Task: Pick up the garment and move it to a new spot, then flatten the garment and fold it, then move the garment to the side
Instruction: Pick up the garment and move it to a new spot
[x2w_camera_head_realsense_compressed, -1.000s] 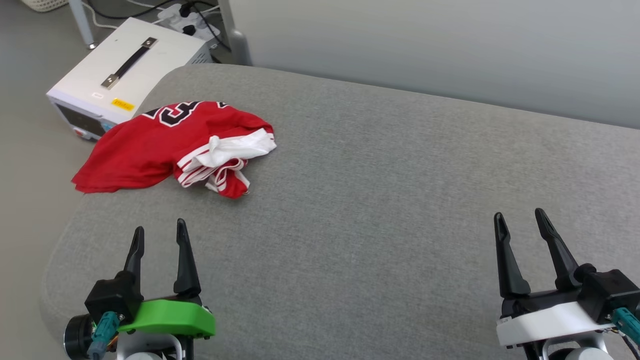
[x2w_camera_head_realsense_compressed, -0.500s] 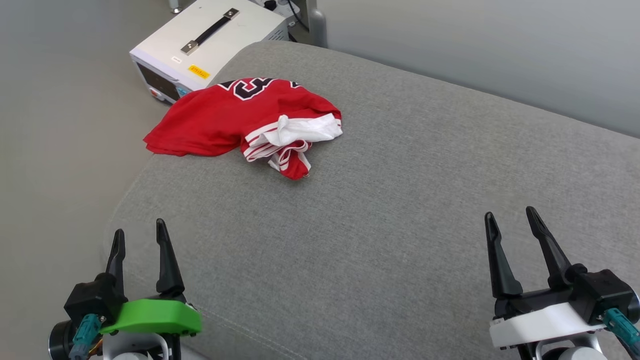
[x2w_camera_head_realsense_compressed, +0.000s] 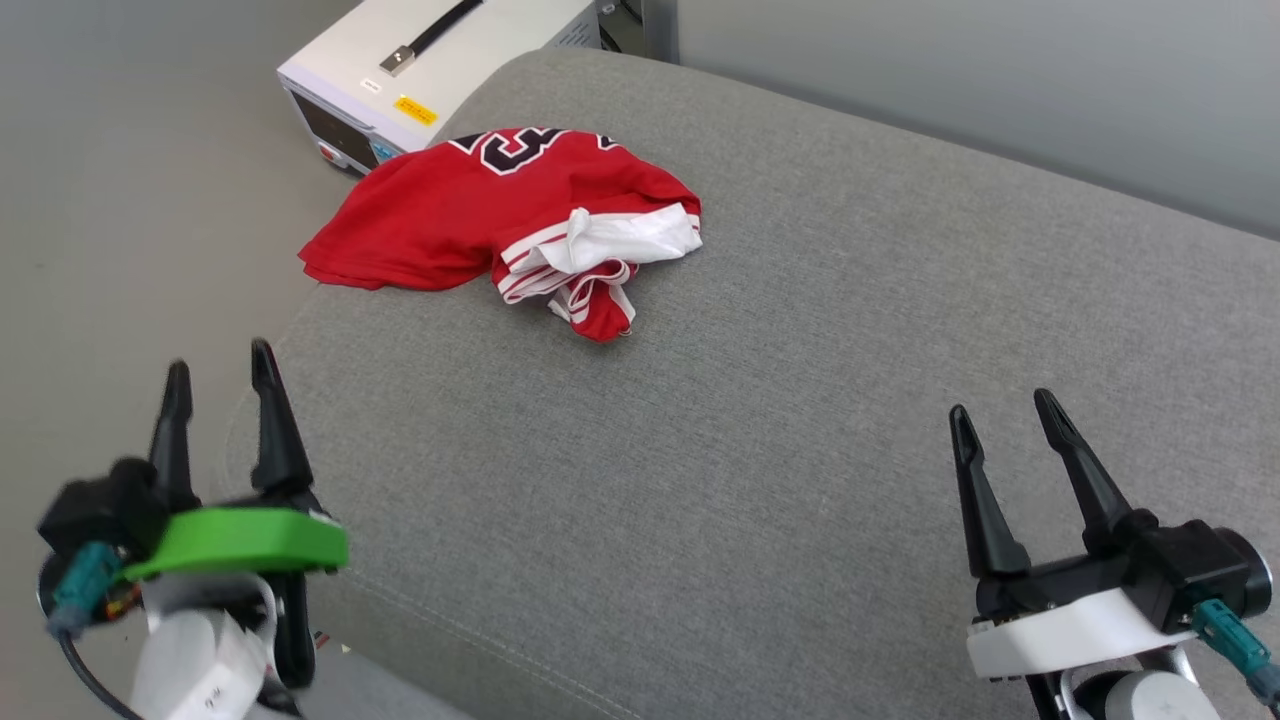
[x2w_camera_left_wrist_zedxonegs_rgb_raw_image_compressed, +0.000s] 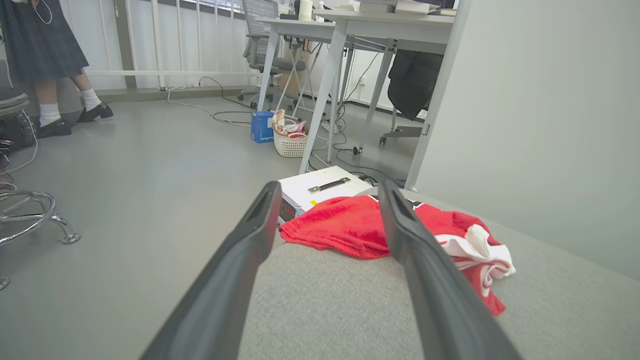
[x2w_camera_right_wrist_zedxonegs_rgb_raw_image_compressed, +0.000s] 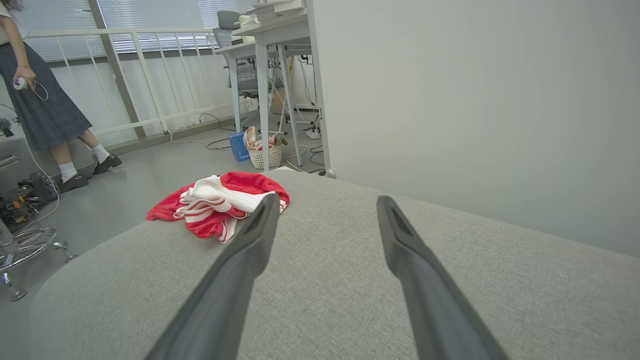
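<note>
Step 1 of the task, the pick-up, is in hand, and I judge it barely begun: nothing of mine touches the garment (x2w_camera_head_realsense_compressed: 480, 215). It lies in a crumpled red heap at the far left corner of the grey cushion (x2w_camera_head_realsense_compressed: 780, 420). Its red hem droops a little over the cushion's edge, close to the white box (x2w_camera_head_realsense_compressed: 440, 60) with a dark handle that stands on the floor behind it. A white sleeve (x2w_camera_head_realsense_compressed: 625, 235) with red-white striped trim is bunched on the heap's right side, and part of a black, white-edged number print shows along its far edge. My left gripper (x2w_camera_head_realsense_compressed: 220, 357) hovers at the cushion's near left corner, its 2 dark fingers spread wide with nothing between them. In the left wrist view the heap sits ahead, only its left part between those fingers but well apart from their tips. My right gripper (x2w_camera_head_realsense_compressed: 1000, 402) hangs over the near right part of the cushion, equally wide open and empty, and further from the shirt. A person (x2w_camera_left_wrist_zedxonegs_rgb_raw_image_compressed: 45, 60) stands across the room, well clear of the work. The next move, as I judge it, calls for reaching the left arm forward and down onto the heap and closing on a thick fold of red cloth rather than the loose sleeve, so the whole shirt lifts together. The overhanging hem could slide off the cushion if I nudge it outward, so I would come in from the cushion side.
</note>
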